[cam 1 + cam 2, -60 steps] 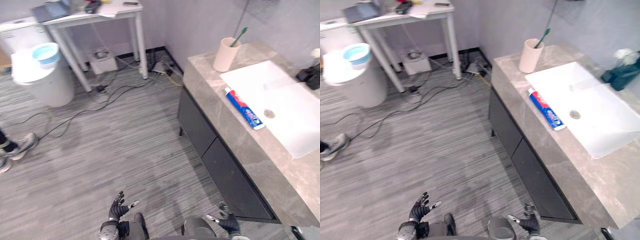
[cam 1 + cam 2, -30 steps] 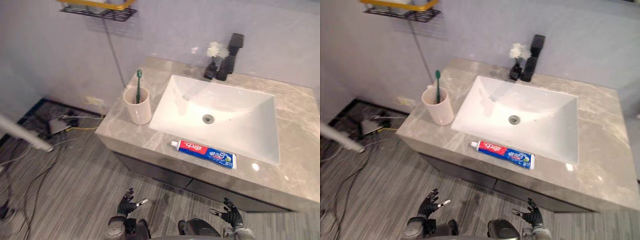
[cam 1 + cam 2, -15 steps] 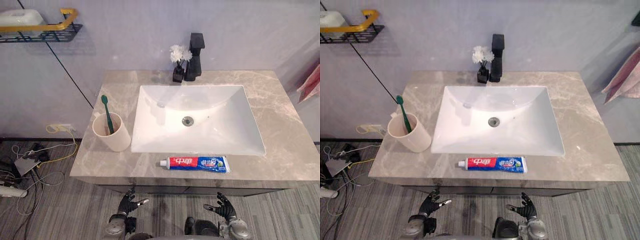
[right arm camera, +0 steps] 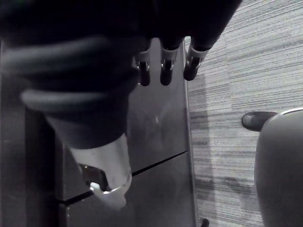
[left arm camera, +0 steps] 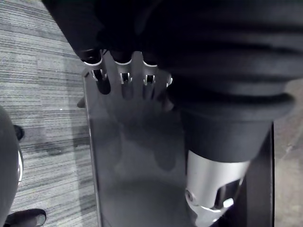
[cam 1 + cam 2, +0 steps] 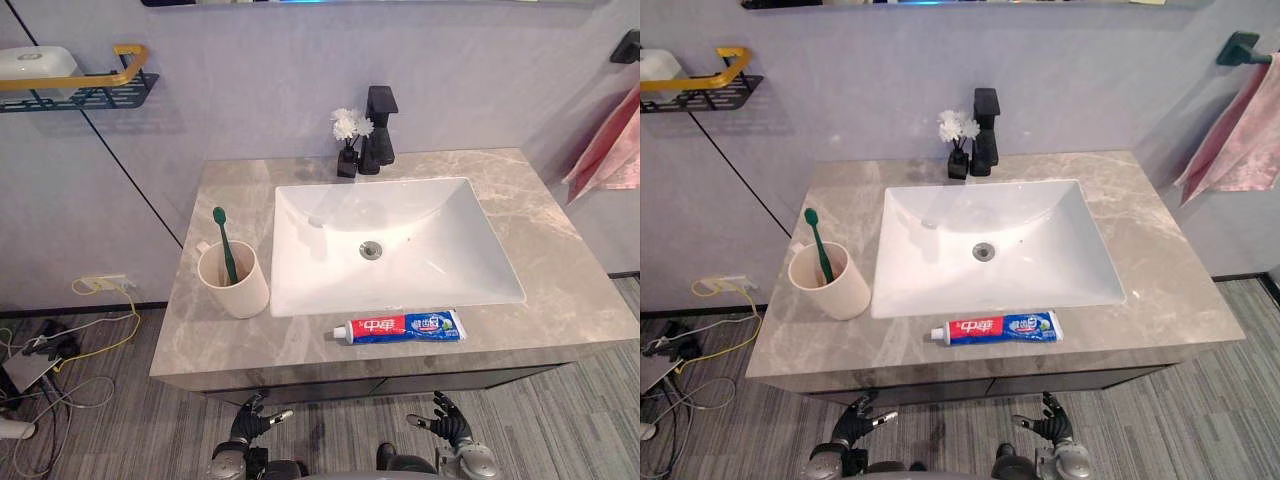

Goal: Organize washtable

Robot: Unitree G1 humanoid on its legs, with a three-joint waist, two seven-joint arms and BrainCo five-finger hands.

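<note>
Toothpaste tube (image 6: 398,327) flat on countertop (image 6: 565,275) just before sink (image 6: 445,250), toothbrush (image 6: 224,240) in cup (image 6: 240,292) — left hand (image 6: 248,422) and right hand (image 6: 447,426) below, fingers spread, empty.

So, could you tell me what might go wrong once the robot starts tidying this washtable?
1. The toothpaste tube lies on the narrow strip between the sink and the front edge of the countertop; a clumsy grasp could push it onto the floor.
2. The cup with the leaning toothbrush stands near the left side and might tip if bumped.
3. The left hand and right hand hang open below the countertop; raised carelessly, they may strike its edge.
</note>
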